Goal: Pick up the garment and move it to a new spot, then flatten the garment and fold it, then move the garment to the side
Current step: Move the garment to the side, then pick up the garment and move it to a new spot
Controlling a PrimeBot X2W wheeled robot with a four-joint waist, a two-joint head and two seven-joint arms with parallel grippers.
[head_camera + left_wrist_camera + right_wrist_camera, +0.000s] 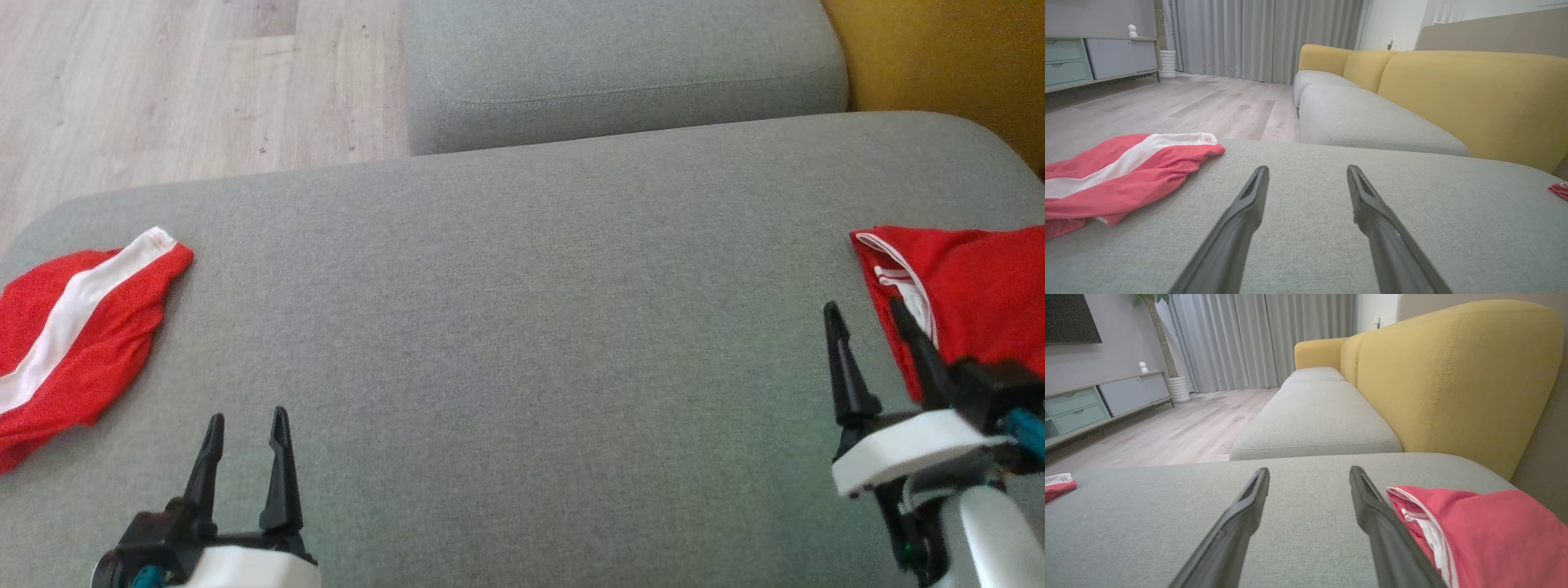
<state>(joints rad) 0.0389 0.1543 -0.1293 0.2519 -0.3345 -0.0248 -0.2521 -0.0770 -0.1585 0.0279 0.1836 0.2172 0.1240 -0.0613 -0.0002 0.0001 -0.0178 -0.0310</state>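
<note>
The right gripper (864,306), jaws wide and holding nothing, sits at the left hem of the red garment (976,278), which spreads away to its right (its far end is cut off, so the long axis is unclear). The left gripper (247,415), equally open and empty, has the striped garment (73,327) well to its left. Bare grey cushion (522,327) lies between the grippers.
</note>
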